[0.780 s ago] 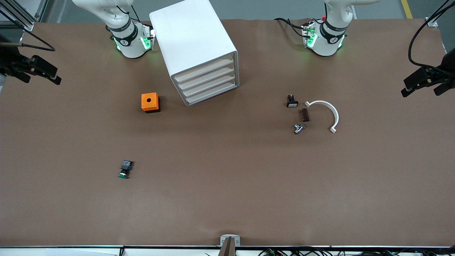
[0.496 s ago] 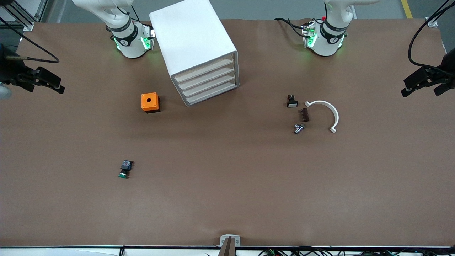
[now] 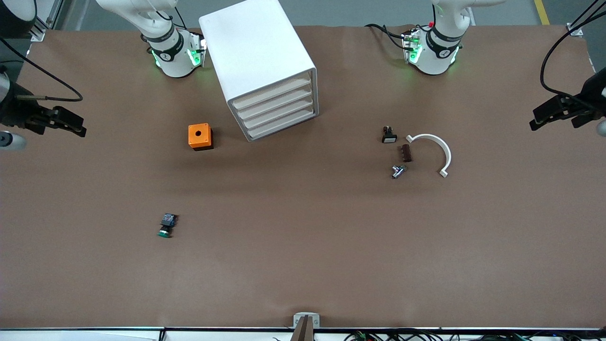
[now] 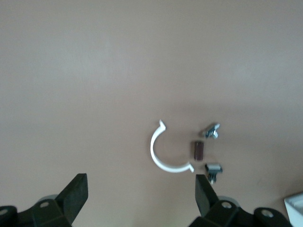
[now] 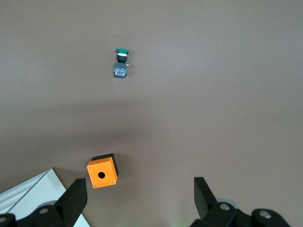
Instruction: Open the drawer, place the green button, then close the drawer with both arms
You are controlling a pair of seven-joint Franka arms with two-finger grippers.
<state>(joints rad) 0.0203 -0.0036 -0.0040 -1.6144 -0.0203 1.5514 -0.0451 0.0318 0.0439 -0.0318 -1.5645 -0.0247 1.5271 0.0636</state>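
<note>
Four beige-fronted drawers sit shut in the white cabinet (image 3: 263, 66); the lowest drawer (image 3: 282, 126) is flush with the rest. The button (image 3: 166, 226) lies on the brown tabletop (image 3: 303, 246), well nearer the front camera than the cabinet, toward the right arm's end. The right hand (image 3: 64, 121) hangs over that end's edge, fingers spread and empty. The left hand (image 3: 551, 112) hangs over the left arm's end, also spread and empty.

Brown table (image 3: 303, 265) — cabinet (image 3: 258, 61), button (image 3: 166, 226), orange cube (image 3: 200, 136), white clamp (image 3: 435, 150).
</note>
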